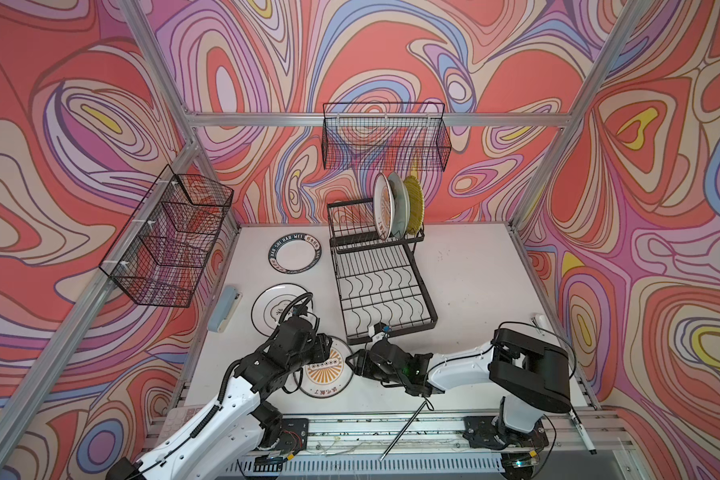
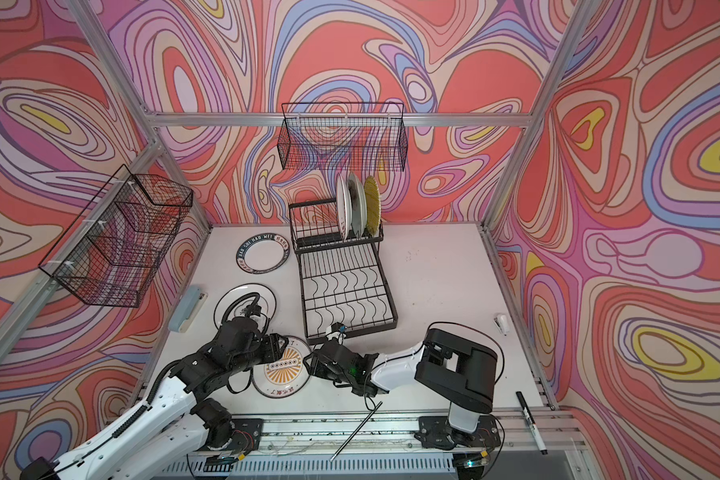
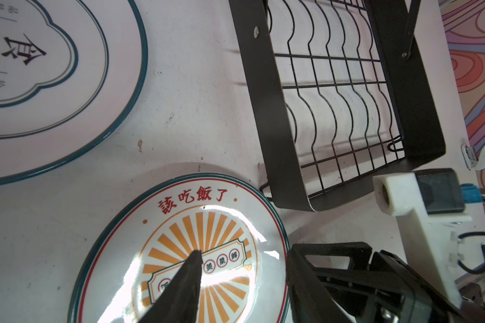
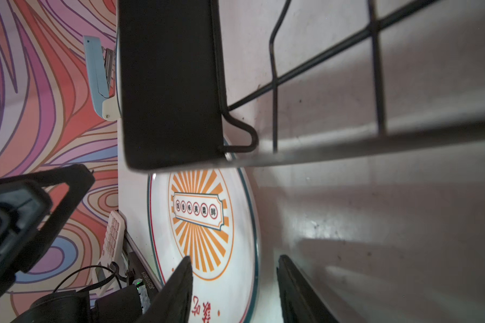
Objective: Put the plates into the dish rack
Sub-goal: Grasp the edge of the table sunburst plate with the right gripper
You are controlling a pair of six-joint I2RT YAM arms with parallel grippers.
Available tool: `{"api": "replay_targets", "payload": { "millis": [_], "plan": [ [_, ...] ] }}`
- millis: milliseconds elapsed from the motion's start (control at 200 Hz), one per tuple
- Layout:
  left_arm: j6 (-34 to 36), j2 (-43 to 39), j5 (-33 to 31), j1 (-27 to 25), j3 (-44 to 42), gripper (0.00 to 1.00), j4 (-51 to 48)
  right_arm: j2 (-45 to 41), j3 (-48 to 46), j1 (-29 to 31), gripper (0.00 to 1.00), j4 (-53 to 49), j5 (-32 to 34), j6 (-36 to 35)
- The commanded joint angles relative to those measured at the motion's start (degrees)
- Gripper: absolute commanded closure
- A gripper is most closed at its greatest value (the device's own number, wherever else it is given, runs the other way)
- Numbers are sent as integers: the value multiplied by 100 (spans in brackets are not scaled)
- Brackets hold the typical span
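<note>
A white plate with an orange sunburst (image 1: pixel 327 374) lies flat near the front, close to the dish rack's (image 1: pixel 385 291) front corner. My left gripper (image 1: pixel 327 349) stands open over it, one fingertip (image 3: pixel 195 260) above the sunburst. From the right, my right gripper (image 4: pixel 233 279) is open astride the plate's rim (image 4: pixel 254 223), one finger over the face and one outside. The black-lettered plate (image 1: pixel 296 253) and the dark-ringed plate (image 1: pixel 273 309) lie flat at left. Three plates stand in the upper tier: sunburst (image 1: pixel 382 212), pale green (image 1: pixel 400 208), yellow (image 1: pixel 414 203).
Black mesh baskets hang on the left wall (image 1: pixel 167 241) and the back wall (image 1: pixel 385 137). A blue stapler (image 1: pixel 227 309) lies at the table's left edge, a white one (image 1: pixel 539 322) at the right. A metal rod (image 1: pixel 404 430) and a marker (image 1: pixel 580 432) lie on the front rail.
</note>
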Motion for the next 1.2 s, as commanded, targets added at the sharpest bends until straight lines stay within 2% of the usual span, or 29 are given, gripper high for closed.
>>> {"api": "replay_targets", "payload": {
  "millis": [0, 401, 536, 901, 1197],
  "plan": [
    [57, -97, -83, -13, 171, 48, -129, 159, -27, 40, 51, 15, 0, 262],
    [55, -124, -86, -8, 180, 48, -150, 226, -143, 89, 55, 30, 36, 467],
    [33, -126, -63, -7, 205, 48, -129, 106, -245, 236, 55, 56, 226, 716],
    [20, -298, 15, -12, 216, 48, -235, -91, -184, 496, 55, -354, 695, 812],
    [-19, -530, -53, -10, 202, 48, -451, 15, -150, 573, 54, -284, 717, 942]
  ]
}}
